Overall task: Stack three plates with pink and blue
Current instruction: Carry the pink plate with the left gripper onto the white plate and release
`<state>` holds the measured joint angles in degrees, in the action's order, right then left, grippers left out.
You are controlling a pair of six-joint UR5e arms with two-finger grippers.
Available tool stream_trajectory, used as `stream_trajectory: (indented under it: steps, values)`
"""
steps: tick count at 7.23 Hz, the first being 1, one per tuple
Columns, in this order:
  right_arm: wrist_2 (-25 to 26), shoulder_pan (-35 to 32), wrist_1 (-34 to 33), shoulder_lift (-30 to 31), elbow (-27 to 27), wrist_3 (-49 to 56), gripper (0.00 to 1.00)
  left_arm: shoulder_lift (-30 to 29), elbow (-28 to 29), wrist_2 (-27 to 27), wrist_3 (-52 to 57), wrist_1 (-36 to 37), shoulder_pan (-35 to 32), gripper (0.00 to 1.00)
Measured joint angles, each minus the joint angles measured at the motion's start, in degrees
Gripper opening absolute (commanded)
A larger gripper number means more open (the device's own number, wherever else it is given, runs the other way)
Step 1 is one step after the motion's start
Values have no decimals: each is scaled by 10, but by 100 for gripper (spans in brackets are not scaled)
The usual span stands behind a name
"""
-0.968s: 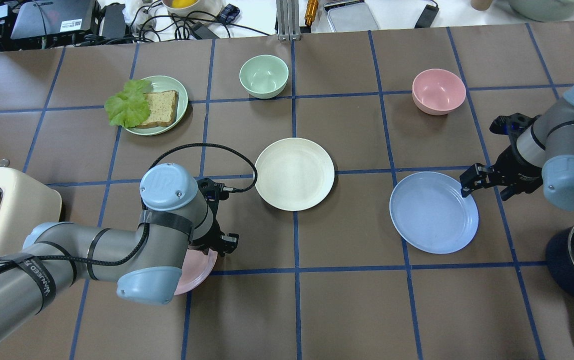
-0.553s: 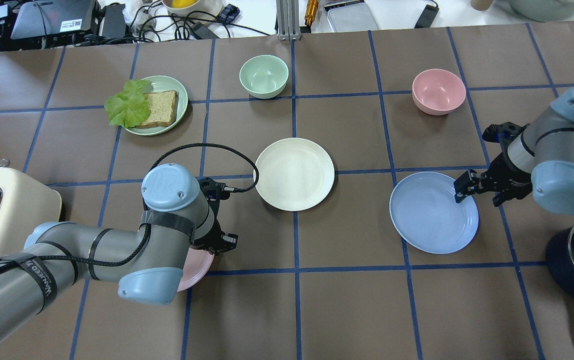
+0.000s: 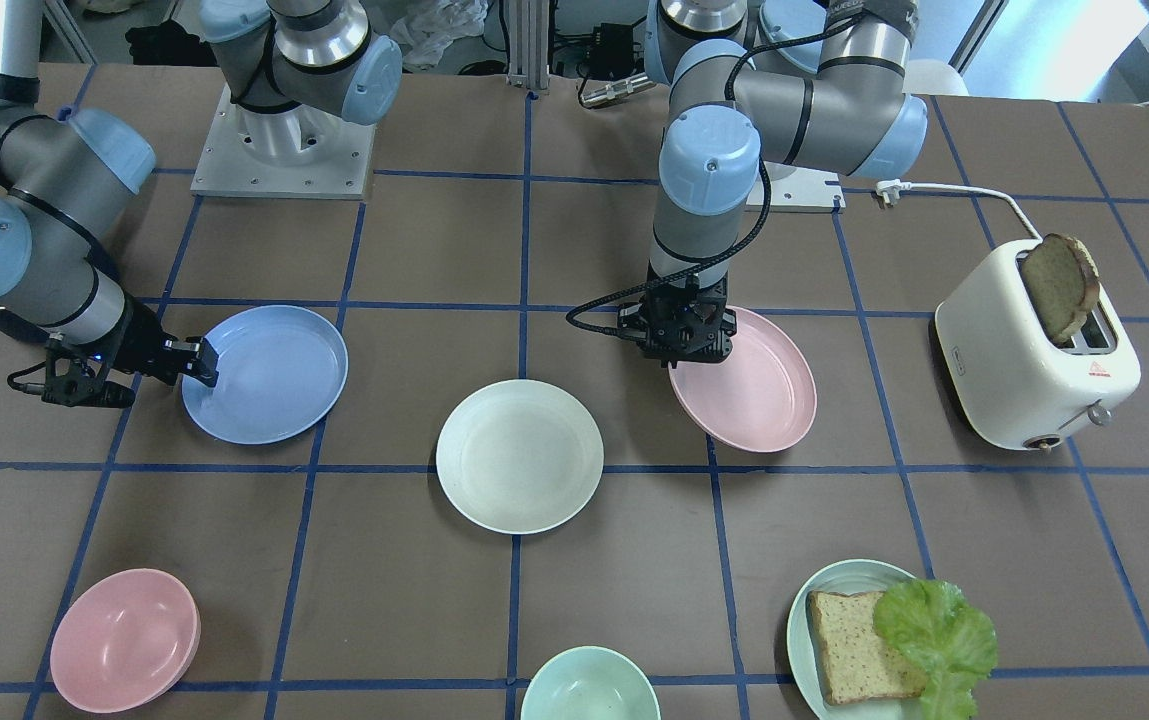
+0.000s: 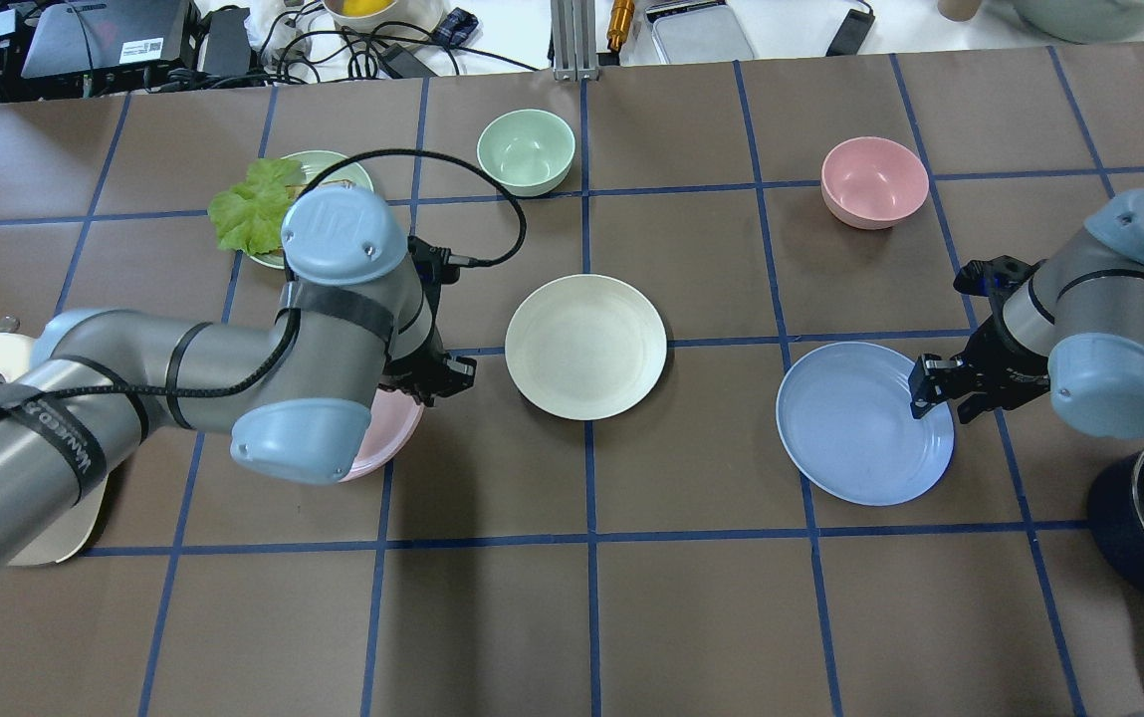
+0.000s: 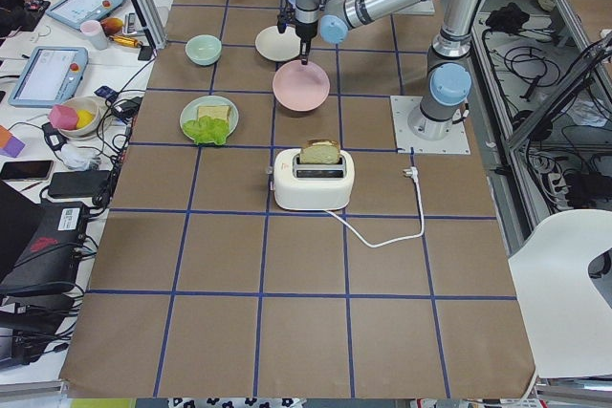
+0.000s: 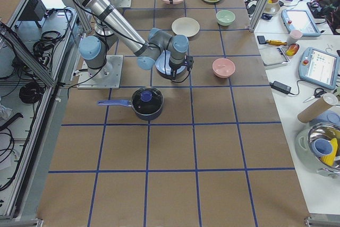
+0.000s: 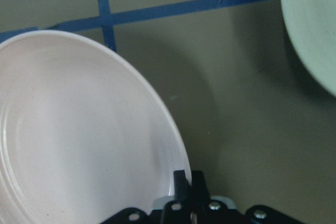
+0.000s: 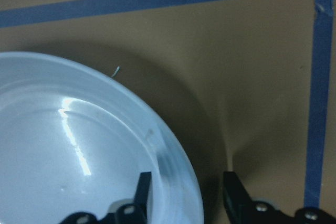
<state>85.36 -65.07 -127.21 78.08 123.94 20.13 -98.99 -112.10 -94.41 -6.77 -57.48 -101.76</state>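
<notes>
Left hand (image 3: 686,352): gripping the pink plate (image 3: 749,385) by its rim, holding it tilted off the counter (image 3: 634,560), beside the cream plate (image 3: 519,455). Right hand (image 8: 187,184): standing open, straddling the rim of the blue plate (image 3: 274,375), which is lying on the counter.

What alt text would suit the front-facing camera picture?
The left gripper pinches the pink plate by its rim, while the right gripper, open, straddles the rim of the blue plate. A cream plate lies between them.

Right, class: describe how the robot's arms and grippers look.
Left arm and right arm: grey tubes with pale blue joint caps. Left gripper and right gripper: black, two-fingered. A black cable loops to the left wrist; black straps wrap that arm.
</notes>
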Motion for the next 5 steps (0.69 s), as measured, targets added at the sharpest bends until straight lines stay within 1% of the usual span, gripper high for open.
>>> stream_trajectory:
  steps: [2, 4, 5]
  values:
    - [0, 0, 1, 2, 1, 0, 0, -58, 110, -1, -68, -29, -38, 0]
    - [-2, 1, 7, 8, -4, 2, 0, -138, 230, -3, -143, -62, -89, 0]
    - [-6, 1, 17, 15, -16, 2, 0, -179, 290, -6, -184, -90, -120, 0]
